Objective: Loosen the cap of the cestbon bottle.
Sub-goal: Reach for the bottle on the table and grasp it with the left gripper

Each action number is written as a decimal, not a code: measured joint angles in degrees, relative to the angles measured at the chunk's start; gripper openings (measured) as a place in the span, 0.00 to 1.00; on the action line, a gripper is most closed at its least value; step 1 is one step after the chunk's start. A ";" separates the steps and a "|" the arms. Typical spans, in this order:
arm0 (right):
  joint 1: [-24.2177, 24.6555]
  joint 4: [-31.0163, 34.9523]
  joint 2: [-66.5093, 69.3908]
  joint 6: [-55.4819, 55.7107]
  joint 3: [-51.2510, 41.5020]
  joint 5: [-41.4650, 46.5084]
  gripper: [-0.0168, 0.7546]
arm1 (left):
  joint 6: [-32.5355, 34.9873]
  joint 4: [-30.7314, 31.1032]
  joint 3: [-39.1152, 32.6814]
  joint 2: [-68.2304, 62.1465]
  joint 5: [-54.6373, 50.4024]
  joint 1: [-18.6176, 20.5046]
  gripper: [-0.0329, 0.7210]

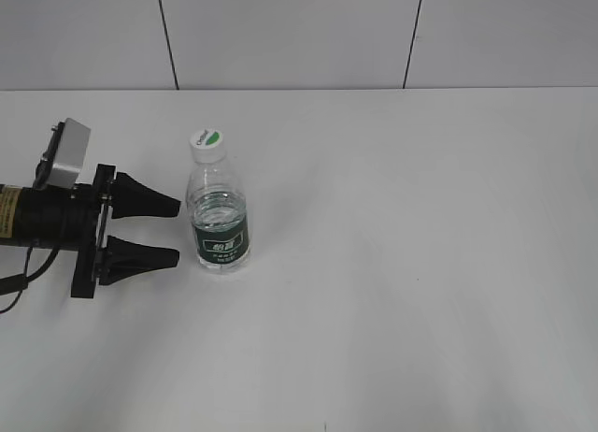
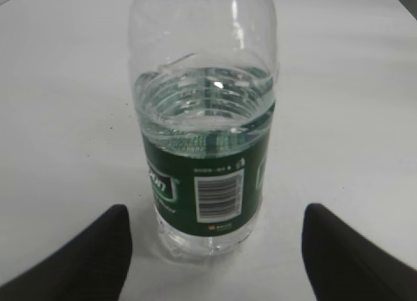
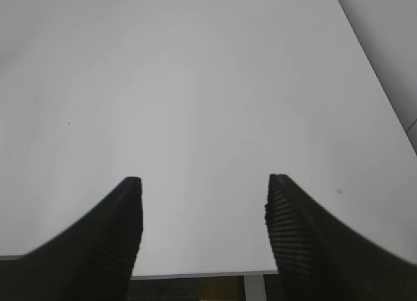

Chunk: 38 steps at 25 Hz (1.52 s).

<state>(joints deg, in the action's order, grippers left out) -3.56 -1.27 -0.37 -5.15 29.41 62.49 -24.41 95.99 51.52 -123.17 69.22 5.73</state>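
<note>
White table [image 1: 420,264] fills the exterior view, bare apart from one object and one arm. Left arm [image 1: 47,226] comes in low from the 9 o'clock edge, laid nearly level with the tabletop. Left gripper [image 1: 176,231] points toward 3 o'clock, jaws spread wide, nothing between them; its fingertips stop just short of the cestbon bottle [image 1: 220,222] and do not touch it. Bottle stands upright a little left of centre, roughly half full of water, dark green label band around the lower body. In the left wrist view the bottle sits at 12 o'clock between the two dark fingers, barcode panel facing the camera, gap on either side. Right gripper [image 3: 202,236] appears only in its own wrist view: jaws well apart, holding nothing, hovering over bare table near the table's edge; it is out of the exterior frame. Cap [image 1: 207,144], white with a green patch, sits at the top of the bottle and looks fully seated. Step in hand, by my reading: the approach to brace the bottle body. Next move calls for the left gripper to advance until the label band sits between the fingers, close firmly without crushing, then the right gripper to come down on the cap and twist.
</note>
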 joint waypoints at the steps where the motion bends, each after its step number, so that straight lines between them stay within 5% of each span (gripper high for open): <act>1: 0.00 0.00 0.00 0.00 0.00 0.00 0.62 | 0.00 0.00 0.00 0.00 0.00 0.00 0.70; 9: 0.00 0.00 0.00 0.00 0.00 0.00 0.62 | 0.00 -0.82 0.00 0.00 0.00 0.00 0.72; 16: 0.00 0.00 0.00 0.00 0.00 0.00 0.62 | 0.00 -5.21 0.00 0.00 0.00 -2.61 0.94; 38: 0.00 0.00 0.00 0.00 0.00 0.00 0.62 | 4.22 -17.44 0.00 -1.61 0.05 -11.95 0.86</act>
<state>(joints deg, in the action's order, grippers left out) -3.56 -1.27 -0.37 -5.15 29.41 62.49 -20.19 78.55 51.52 -124.79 69.27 -6.21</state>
